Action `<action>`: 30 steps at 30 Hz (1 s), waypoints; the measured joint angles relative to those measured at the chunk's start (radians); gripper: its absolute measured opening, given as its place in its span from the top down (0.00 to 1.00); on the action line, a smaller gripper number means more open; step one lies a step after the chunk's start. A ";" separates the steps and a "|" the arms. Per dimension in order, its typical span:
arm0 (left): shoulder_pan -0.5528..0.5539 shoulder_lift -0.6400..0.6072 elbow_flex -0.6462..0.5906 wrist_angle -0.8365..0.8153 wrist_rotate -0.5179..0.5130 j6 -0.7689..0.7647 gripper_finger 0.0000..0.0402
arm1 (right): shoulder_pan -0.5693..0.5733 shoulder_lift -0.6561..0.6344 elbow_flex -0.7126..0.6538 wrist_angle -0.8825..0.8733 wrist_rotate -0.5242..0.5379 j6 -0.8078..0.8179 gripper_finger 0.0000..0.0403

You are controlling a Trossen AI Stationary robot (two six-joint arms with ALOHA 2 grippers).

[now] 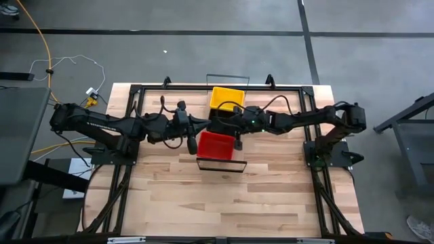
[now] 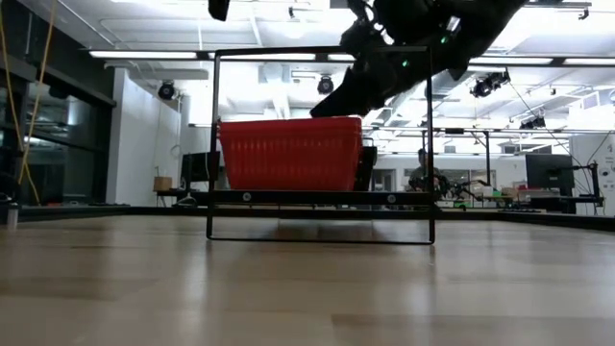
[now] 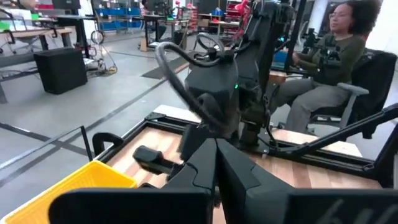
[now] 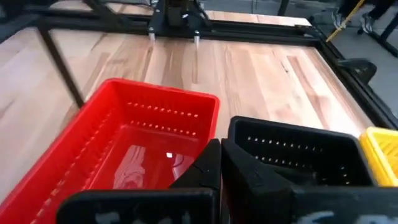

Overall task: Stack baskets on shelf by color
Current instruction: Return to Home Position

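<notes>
The shelf runs from the table's far side to its near side, with a wire frame at each short end. Three baskets stand on it in a row. The yellow basket is farthest and the red basket nearest. The black basket lies between them, mostly hidden under the arms in the high view. My left gripper is shut and hovers above the black basket, pointing at the right arm. My right gripper is also shut, above the gap between the red and black baskets.
Bare striped tabletop lies on the near side of the shelf. Black arm mounts stand at the table's left and right edges. A person sits on a chair beyond the table's right side.
</notes>
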 joint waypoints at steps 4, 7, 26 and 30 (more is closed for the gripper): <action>-0.016 -0.016 0.000 -0.076 0.004 0.037 1.00 | 0.002 -0.096 0.000 -0.119 -0.004 -0.068 1.00; -0.042 -0.025 0.001 -0.141 0.005 0.074 1.00 | -0.001 -0.205 -0.015 -0.223 0.004 -0.099 1.00; 0.249 -0.184 -0.593 0.514 0.500 0.055 1.00 | -0.002 -0.833 -0.306 -0.355 0.060 0.177 1.00; 0.188 -0.334 -0.698 0.518 0.405 0.056 1.00 | -0.002 -0.869 -0.306 -0.389 0.060 0.209 1.00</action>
